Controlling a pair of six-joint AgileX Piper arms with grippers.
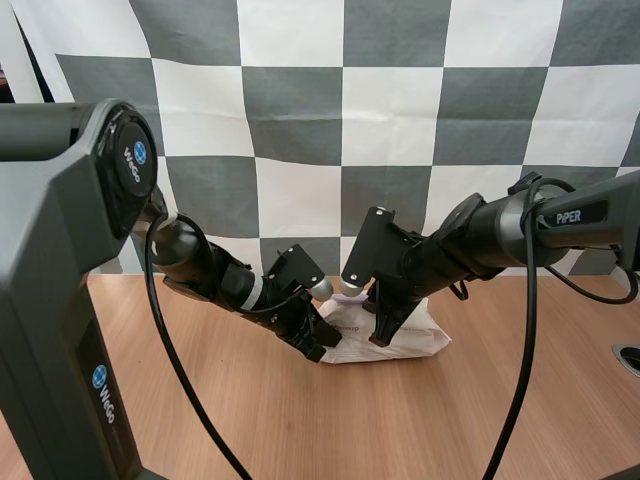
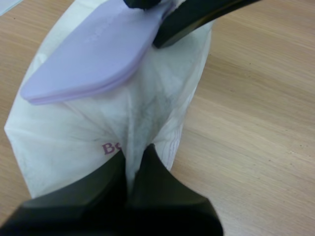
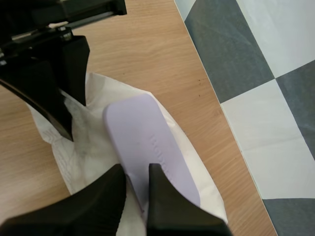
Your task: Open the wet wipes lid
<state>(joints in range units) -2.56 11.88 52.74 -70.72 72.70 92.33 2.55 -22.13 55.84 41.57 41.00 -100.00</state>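
A white pack of wet wipes (image 1: 405, 338) lies on the wooden table (image 1: 300, 420), its lilac lid (image 1: 349, 296) on top. My left gripper (image 1: 318, 348) is shut on the pack's left end. In the left wrist view its tips (image 2: 134, 160) pinch a fold of the white wrapper (image 2: 74, 142). Beyond them the lid (image 2: 93, 49) lies closed on the pack. My right gripper (image 1: 383, 335) comes down over the pack. In the right wrist view it (image 3: 138, 179) is shut on the near end of the lid (image 3: 147, 142), with my left gripper (image 3: 74, 120) at the pack's far end.
Bare wooden table (image 2: 256, 108) surrounds the pack on every side. The table's back edge (image 3: 206, 93) runs close behind the pack. A round opening (image 1: 628, 357) sits at the table's right edge.
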